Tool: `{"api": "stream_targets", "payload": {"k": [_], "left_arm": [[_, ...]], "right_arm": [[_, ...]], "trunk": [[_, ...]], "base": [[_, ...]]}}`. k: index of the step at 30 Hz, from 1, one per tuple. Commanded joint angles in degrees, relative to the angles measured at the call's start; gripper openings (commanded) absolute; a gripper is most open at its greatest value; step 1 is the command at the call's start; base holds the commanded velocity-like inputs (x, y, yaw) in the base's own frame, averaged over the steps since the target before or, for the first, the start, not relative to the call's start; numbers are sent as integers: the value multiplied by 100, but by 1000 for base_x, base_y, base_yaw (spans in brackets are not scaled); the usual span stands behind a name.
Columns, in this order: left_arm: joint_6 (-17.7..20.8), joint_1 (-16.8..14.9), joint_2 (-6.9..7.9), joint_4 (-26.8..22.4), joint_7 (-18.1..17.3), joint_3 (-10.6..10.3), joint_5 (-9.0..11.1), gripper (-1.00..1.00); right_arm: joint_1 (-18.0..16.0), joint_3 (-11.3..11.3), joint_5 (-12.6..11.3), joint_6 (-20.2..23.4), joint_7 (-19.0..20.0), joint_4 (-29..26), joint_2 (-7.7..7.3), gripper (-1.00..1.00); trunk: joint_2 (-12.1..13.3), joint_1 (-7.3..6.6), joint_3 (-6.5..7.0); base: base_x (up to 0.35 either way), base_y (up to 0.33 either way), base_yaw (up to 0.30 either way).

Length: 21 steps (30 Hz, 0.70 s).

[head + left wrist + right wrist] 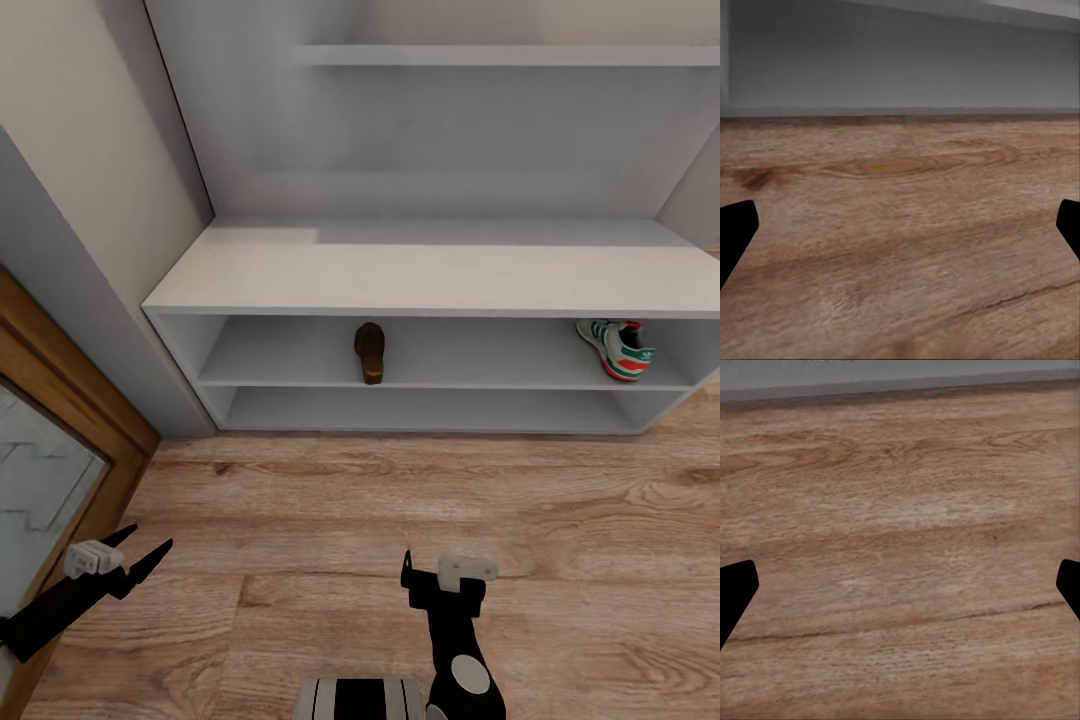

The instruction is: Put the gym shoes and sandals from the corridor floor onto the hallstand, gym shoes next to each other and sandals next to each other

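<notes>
Shoes are half put away, by the look of it: you have one sandal [369, 351] and one gym shoe [616, 348] on the rack [430, 280], and the other two are nowhere on the floor [400, 520] you can see from the head.

Going left to right: your left pincer [146, 551] hangs low over the floor near the wooden door frame [60, 400], fingers spread wide with nothing between them; its wrist view has bare planks and a fingertip [735, 232] at either edge. Next, the sandal stands on the upper shelf, left of the middle, toe pointing inward. Your right pincer [440, 575] hovers over the floor in front of the rack's middle; from its wrist its fingertips [735, 592] sit far apart on empty planks, so it carries nothing either. Farthest right, the gym shoe lies on the same shelf, near the right end.

These two sit well apart, which leaves room for each partner beside its own. What is left, I judge: find the second sandal and second gym shoe, bring them over, and set each next to its mate.
</notes>
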Motion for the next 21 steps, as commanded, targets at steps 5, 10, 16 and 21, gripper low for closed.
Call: {"api": "stream_targets", "payload": {"k": [5, 10, 16, 21], "left_arm": [[-11, 18, -124, 6, 507, -1, -225, 100], [-55, 35, -275, -2, 968, 1, -483, 100], [-305, 52, -459, 19, 1315, 3, -730, 100], [-427, 59, -603, 36, 1446, 3, -922, 100]], "right_arm": [[67, 22, 26, -102, -54, 23, -7, 100], [128, 24, 50, -179, -84, 37, -3, 100], [233, 27, 61, -233, -240, 38, 22, 100], [281, 38, 70, -320, -408, 57, 49, 100]], "trunk": [[-2, -1, -4], [-2, -1, -4], [-2, -1, -4], [-2, -1, -4]], "base": [[0, 0, 0], [0, 0, 0], [0, 0, 0], [0, 0, 0]]}}
